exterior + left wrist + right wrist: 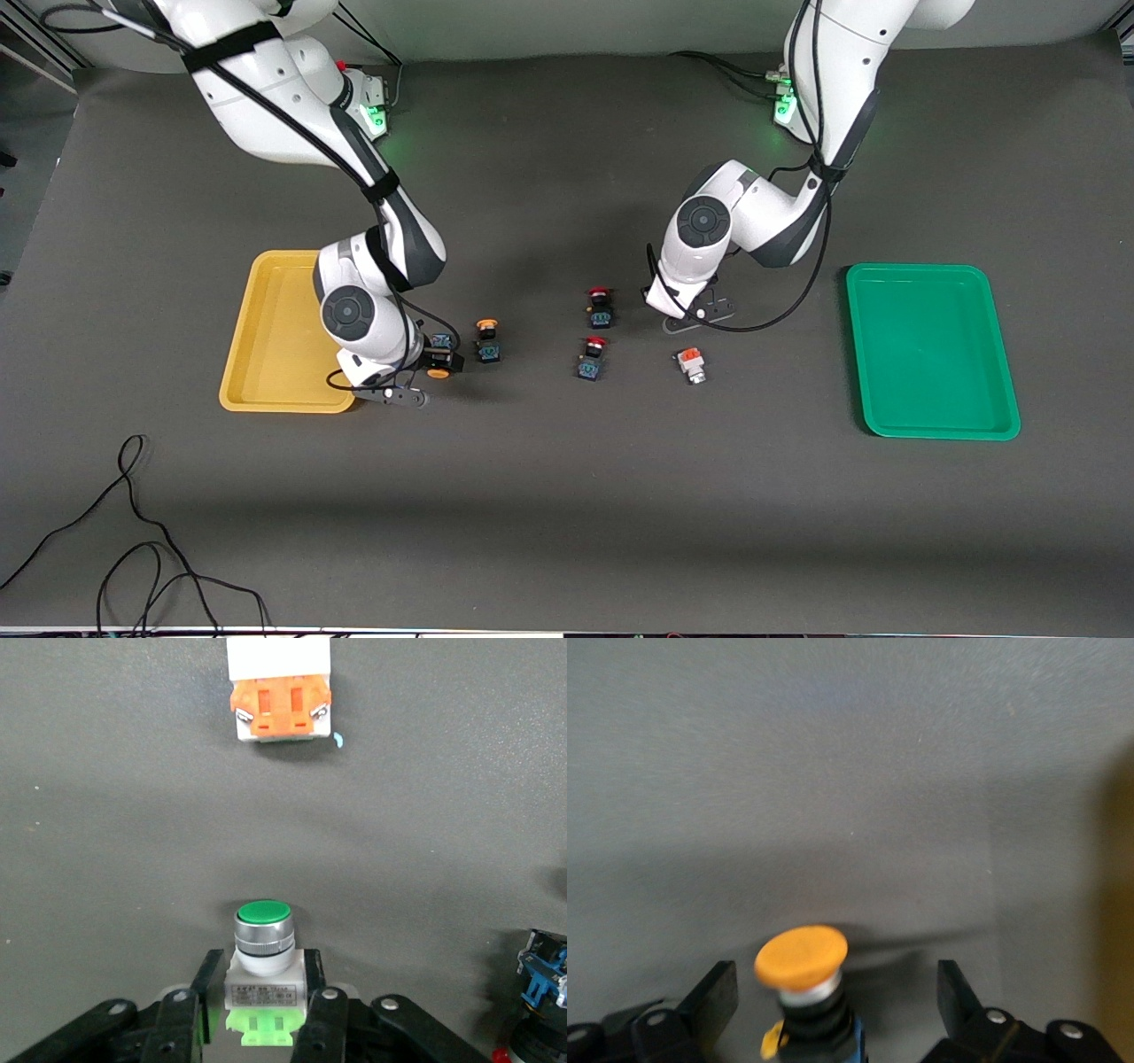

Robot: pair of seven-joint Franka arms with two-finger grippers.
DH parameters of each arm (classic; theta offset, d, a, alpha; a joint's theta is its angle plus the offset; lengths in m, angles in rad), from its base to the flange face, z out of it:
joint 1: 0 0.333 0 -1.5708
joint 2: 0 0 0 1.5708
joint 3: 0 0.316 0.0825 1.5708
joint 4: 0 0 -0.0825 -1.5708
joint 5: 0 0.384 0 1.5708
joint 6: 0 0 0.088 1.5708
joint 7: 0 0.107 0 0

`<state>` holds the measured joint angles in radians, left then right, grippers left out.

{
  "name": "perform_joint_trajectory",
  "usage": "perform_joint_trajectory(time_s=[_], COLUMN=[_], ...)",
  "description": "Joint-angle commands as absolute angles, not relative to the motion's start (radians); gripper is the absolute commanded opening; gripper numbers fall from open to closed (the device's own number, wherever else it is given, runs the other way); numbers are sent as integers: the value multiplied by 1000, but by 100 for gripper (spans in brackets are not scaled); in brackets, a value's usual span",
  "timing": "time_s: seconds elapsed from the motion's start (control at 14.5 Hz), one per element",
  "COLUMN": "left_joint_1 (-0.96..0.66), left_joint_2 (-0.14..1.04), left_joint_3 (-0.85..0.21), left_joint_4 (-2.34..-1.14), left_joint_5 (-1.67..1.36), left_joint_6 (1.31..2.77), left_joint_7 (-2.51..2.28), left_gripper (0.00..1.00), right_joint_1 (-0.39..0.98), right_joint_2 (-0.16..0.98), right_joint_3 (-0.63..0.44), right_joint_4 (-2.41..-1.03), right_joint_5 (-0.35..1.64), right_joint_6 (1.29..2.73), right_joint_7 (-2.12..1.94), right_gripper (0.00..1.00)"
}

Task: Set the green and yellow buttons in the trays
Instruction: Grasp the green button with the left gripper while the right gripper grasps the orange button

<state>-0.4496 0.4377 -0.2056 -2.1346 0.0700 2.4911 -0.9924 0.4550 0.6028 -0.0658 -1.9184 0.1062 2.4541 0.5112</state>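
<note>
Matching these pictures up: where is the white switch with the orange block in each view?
Front view: orange-block switch on the table, nearer the camera than the left gripper.
Left wrist view: the switch lies ahead of that gripper.
Right wrist view: not in it.
Shared landmark: left gripper.

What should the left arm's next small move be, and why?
Probably lift straight up. The left gripper has its fingers shut on the green button, which appears to sit on the table, and the green tray lies toward that arm's end.
</note>
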Motion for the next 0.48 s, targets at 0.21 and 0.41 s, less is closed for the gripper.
perform_joint_trajectory(time_s=[0.21, 0.41], left_joint_1=[-364, -277], left_joint_2=[324, 236], left_joint_3=[-198, -195], left_joint_4=[-2001, -1805], left_joint_5=[66, -72], left_joint_6=[2238, 1920], left_joint_7=[-939, -720], left_gripper=[5, 2], right_joint_1=[462, 460], right_joint_2=[591, 566], right_joint_3=[-67, -69], right_joint_4=[-1933, -1936], right_joint_5=[114, 114], right_joint_6=[2458, 2424], right_joint_7=[531, 508], right_gripper=[14, 0])
